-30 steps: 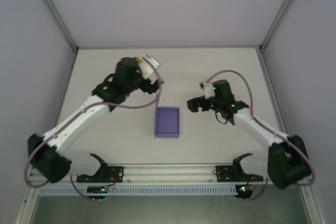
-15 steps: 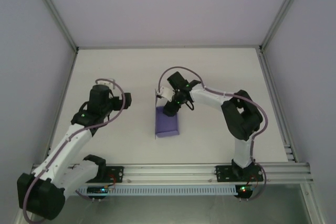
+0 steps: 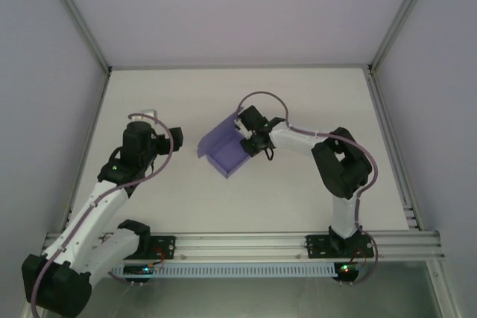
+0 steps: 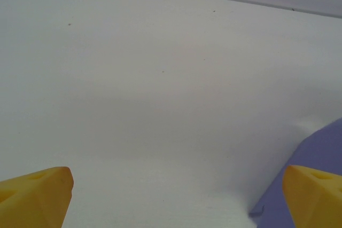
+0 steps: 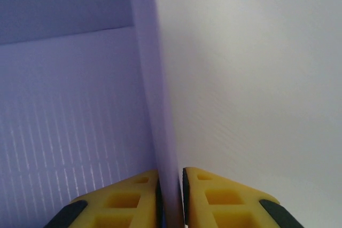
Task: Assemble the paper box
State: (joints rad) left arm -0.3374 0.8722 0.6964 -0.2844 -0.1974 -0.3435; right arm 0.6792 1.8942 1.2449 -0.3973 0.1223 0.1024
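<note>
A white surface point(image 3: 298, 94) sits inside a pale-walled enclosure, with two white-and-black robot arms mounted on a metal rail point(image 3: 246, 243) along its near edge.

Near the middle of the surface is the paper box point(image 3: 218, 139), made of thin lavender-purple card. It is partly formed, a shallow open tray turned at an angle to the rail, with one wide panel slanting up toward the far left. From overhead I cannot tell whether its underside rests flat on the surface.

The right arm reaches in from the right, its forearm stretched toward the centre, and the right tool point(image 3: 250, 141) meets the box at its right-hand edge. In the right wrist view the right tool point(image 5: 171, 185) is closed on the card. Its two yellow fingertips point(image 5: 128, 196) pinch a narrow upright wall of the paper box point(image 5: 69, 105) between them, with card on the left of that wall and bare white surface on the right.

The left arm is bent at the left side of the surface, and the left tool point(image 3: 170, 139) points toward the box but stands apart from it, holding nothing. In the left wrist view the left tool point(image 4: 176, 190) is wide open, its yellow fingertips point(image 4: 37, 190) far apart at the bottom corners. Between them lies bare white surface, and a corner of the paper box point(image 4: 320, 145) shows at the lower right, just beside the right-hand fingertip.
</note>
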